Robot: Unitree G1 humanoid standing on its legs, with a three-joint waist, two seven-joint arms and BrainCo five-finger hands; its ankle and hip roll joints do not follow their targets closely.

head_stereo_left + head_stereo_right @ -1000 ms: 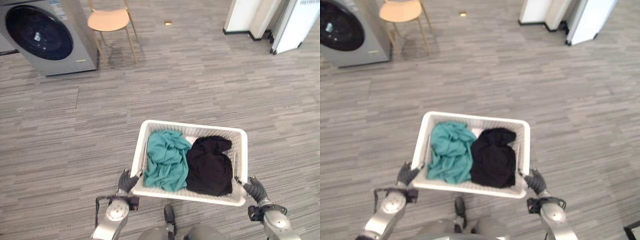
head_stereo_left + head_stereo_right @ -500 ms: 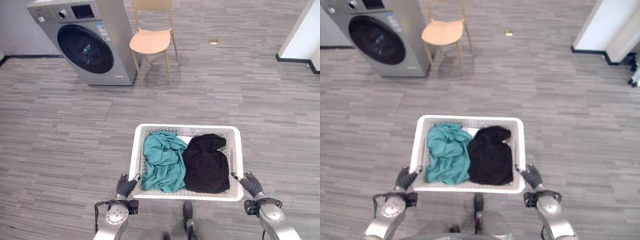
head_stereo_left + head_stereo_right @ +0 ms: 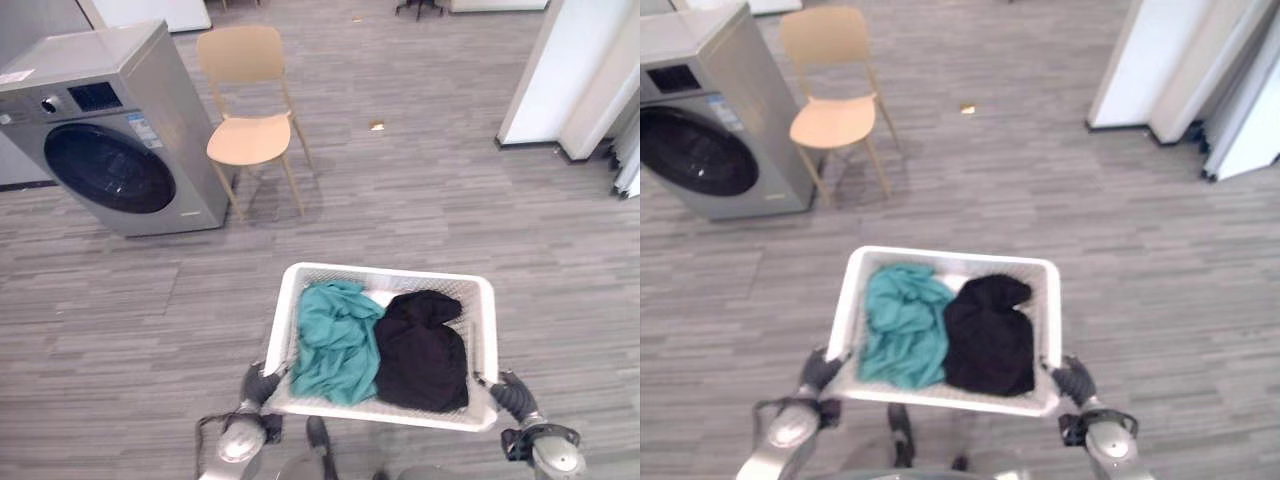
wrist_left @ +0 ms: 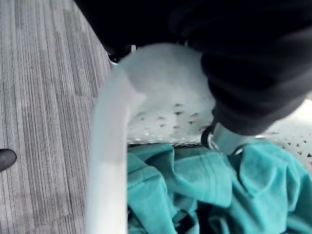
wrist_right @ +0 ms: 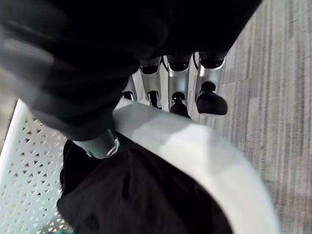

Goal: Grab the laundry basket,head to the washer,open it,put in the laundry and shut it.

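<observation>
The white laundry basket hangs in front of the robot, clear of the grey plank floor, carried by its two near corners. The left robot hand is clamped on the near left corner, with its fingers curled around the rim. The left wrist view looks along that rim, with the thumb lying inside the basket next to the cloth. The right robot hand does the same job on the near right corner. In the right wrist view its dark-tipped fingers hook under the white rim while the thumb presses down inside.

Two pieces of laundry ride in the basket. A teal garment lies crumpled in the left half and a black garment is heaped in the right half, the two touching down the middle.

Ahead and off to the left stands the washing machine, silver-grey, its dark round door closed, well apart from the basket. Just beside it on the right is a pale wooden chair. A small yellowish scrap lies on the floor beyond the chair. White wall panels stand at the far right.
</observation>
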